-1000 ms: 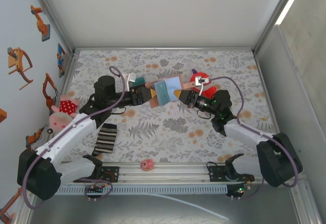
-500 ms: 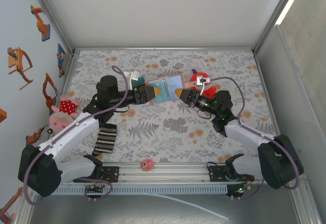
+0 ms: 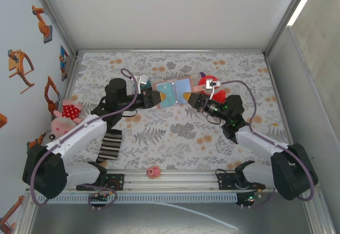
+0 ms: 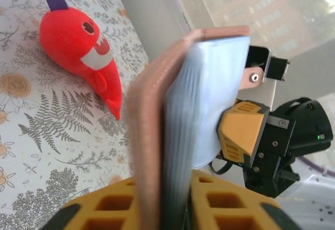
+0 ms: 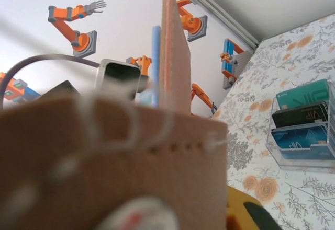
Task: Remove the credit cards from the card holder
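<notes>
Since the left gripper [image 4: 162, 211] is pinched tight on the bottom edge of the card holder [image 4: 152, 115], the wallet is held up off the flowery table [image 3: 175, 133], with the tan side facing one way and the blue inner face the other. The right gripper [image 3: 187, 97] is parked at the far edge with one yellow finger [image 4: 242, 136] against the blue face, but whether it's actually clamping can't be told tbh. A red plush toy [image 4: 84, 42] is lying on the table nearby.

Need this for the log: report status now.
Left end effector shut on card holder, blue faces open. Right end effector at its opposite edge, grip unclear. Red plush toy beside right arm.
</notes>
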